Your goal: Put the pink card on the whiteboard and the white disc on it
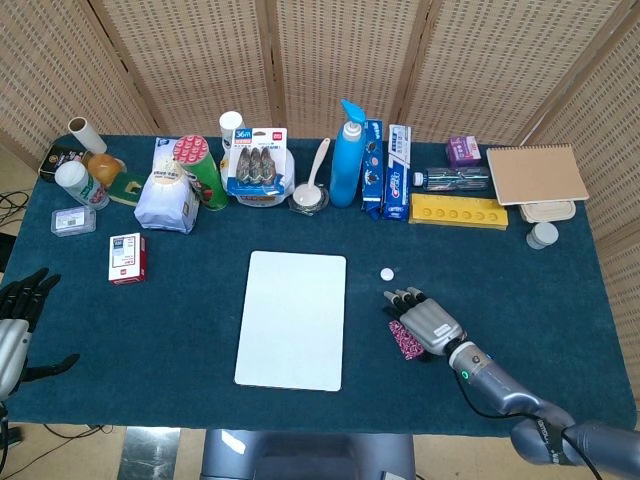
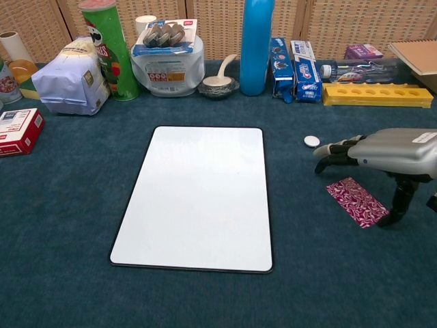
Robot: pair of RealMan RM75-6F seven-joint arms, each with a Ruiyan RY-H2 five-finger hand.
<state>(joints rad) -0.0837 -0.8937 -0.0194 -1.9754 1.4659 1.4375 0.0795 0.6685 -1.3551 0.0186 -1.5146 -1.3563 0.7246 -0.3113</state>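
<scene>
The silver-grey right hand (image 2: pixel 382 152) hung palm down above the patterned pink card (image 2: pixel 358 201), its fingers (image 2: pixel 332 151) stretched flat and slightly apart, holding nothing; its thumb reached down to the cloth just beside the card's near right end. The card lay flat on the table below and behind the fingertips, not gripped. The small round white disc (image 2: pixel 311 141) sat just ahead of the fingertips, apart from them. The blank rectangular whiteboard with a thin dark rim (image 2: pixel 199 196) lay well beyond the fingertips, bare of both things.

The black left hand (image 1: pixel 20 300) showed at the table's near corner in the head view, fingers spread and holding nothing, far from everything else.

Readable writing was scarce: "36m" stood on the blue blister pack of clips (image 1: pixel 257 158), and the upright toothpaste box (image 2: pixel 296 60) carried a "Crest" logo. The tall green crisp tube (image 2: pixel 108 48) bore a face logo.

One card, one disc and one whiteboard were there, along with one tall blue pump bottle (image 2: pixel 256 42), one yellow tray with round holes (image 2: pixel 377 94) and one red-and-white small box (image 1: pixel 126 258).

The table (image 2: pixel 61 219) was covered in dark teal felt, and woven wicker screens (image 1: pixel 330 55) stood behind it.
</scene>
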